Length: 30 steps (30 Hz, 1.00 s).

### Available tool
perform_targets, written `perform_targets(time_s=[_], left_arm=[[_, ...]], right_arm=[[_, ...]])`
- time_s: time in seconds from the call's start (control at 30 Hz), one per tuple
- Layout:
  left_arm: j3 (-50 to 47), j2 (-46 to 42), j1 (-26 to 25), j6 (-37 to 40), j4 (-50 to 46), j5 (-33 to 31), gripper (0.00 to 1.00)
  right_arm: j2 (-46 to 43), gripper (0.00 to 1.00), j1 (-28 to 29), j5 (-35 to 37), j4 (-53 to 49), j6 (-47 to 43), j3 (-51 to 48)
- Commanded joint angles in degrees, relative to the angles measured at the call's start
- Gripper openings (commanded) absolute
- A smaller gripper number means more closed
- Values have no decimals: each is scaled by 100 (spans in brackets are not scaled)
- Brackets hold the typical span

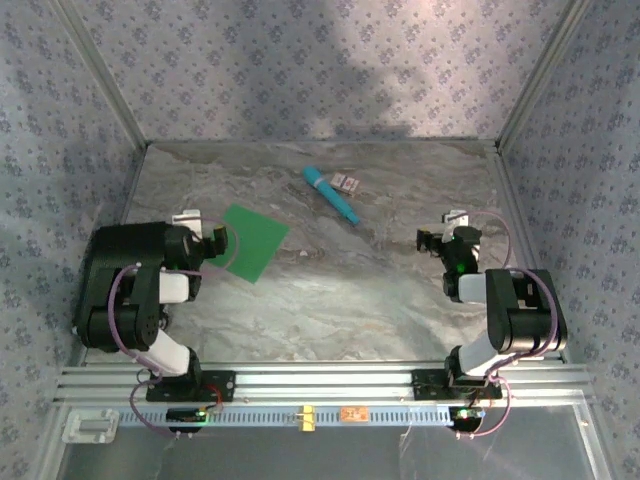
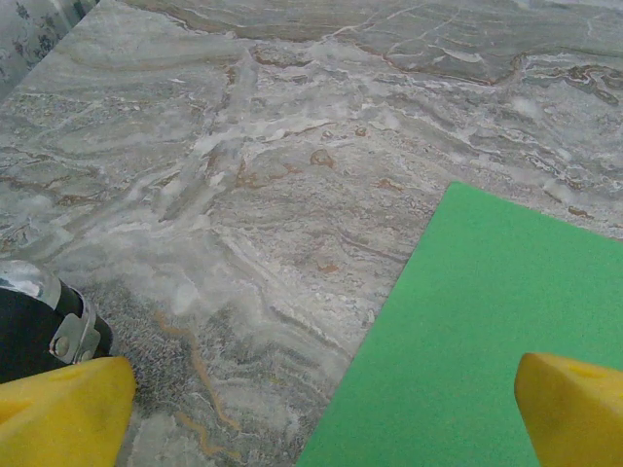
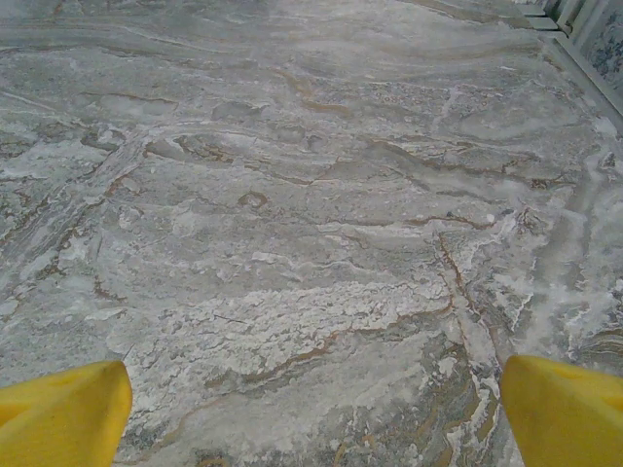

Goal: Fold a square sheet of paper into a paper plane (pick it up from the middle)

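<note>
Lying flat on table [image 1: 330,290], square sheet of paper [image 1: 252,240], left jaws released, right jaws released.

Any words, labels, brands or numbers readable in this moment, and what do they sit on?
No text here can be read.
On the orange tag fixed to the metal rail: any print is too small to read.
On the small pale piece beside the teal stick: markings too blurred to read.
On the green sheet of paper: plain, no print.
</note>
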Motion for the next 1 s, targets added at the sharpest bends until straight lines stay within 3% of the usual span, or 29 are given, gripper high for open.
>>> perform_targets(time_s=[0.0,0.97], left_arm=[[108,-52,45,69,19,119,100],[110,-193,-21,187,-97,172,100]], right_arm=[[0,99,-35,-58,-55,45,128],[-37,99,3,-135,-26,-24,86]])
